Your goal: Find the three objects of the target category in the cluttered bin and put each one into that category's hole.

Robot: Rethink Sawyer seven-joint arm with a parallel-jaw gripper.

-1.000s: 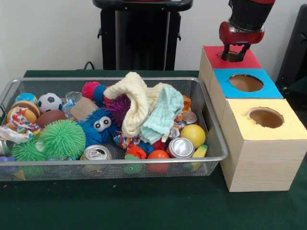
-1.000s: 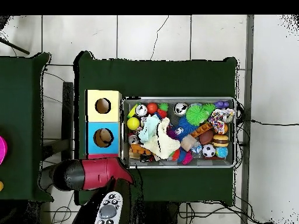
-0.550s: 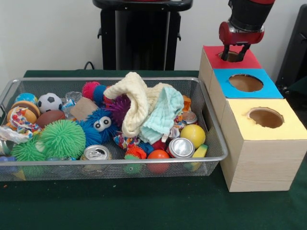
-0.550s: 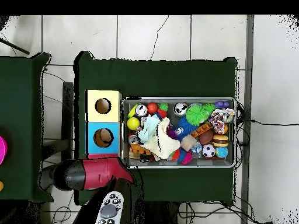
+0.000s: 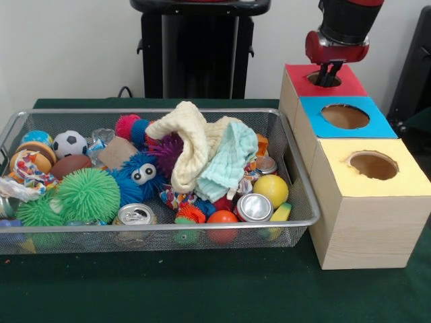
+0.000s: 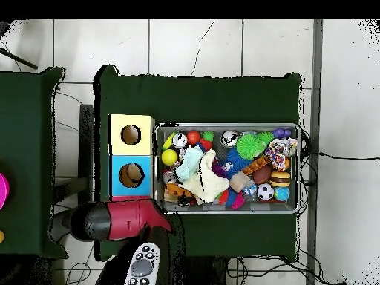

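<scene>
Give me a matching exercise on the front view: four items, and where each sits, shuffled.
Items:
1. gripper
2. soccer ball
3. yellow ball
4. yellow box

Places:
A. bin, right end, beside a can
B. over the red box's hole
C. bin, far left corner area
D. nearest the camera in the row of boxes

Pairs: 1-B, 2-C, 3-A, 4-D

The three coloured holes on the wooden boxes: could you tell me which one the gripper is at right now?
The red-topped hole: the gripper hangs right at it, while the blue hole and yellow hole stand clear.
</scene>
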